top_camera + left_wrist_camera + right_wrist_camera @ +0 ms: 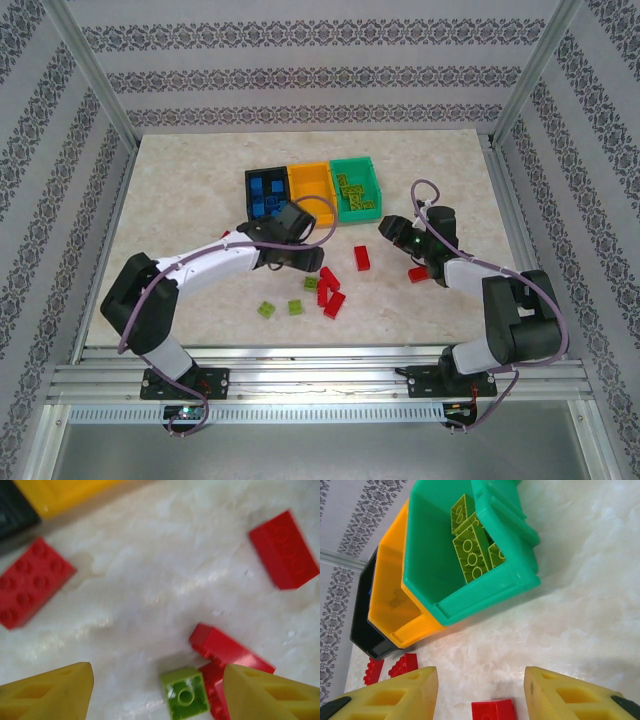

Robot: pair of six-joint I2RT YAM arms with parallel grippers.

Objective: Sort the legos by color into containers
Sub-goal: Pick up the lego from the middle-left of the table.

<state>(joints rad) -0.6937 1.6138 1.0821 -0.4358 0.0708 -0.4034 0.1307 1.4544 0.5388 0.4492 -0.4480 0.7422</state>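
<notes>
Legos (328, 290) lie loose on the worktop (200, 180). One small lime green brick (184, 699) sits between the fingers of the open, empty left gripper (157, 682), closer to the finger on the right and touching red bricks (225, 652) there. Right gripper (481, 675), also open and empty, hovers by the green bin (485, 587), so the left arm is nearer.

Top camera overlooks the whole table (180, 180); both wrist cameras, close down, catch the orange bin (387, 605).
</notes>
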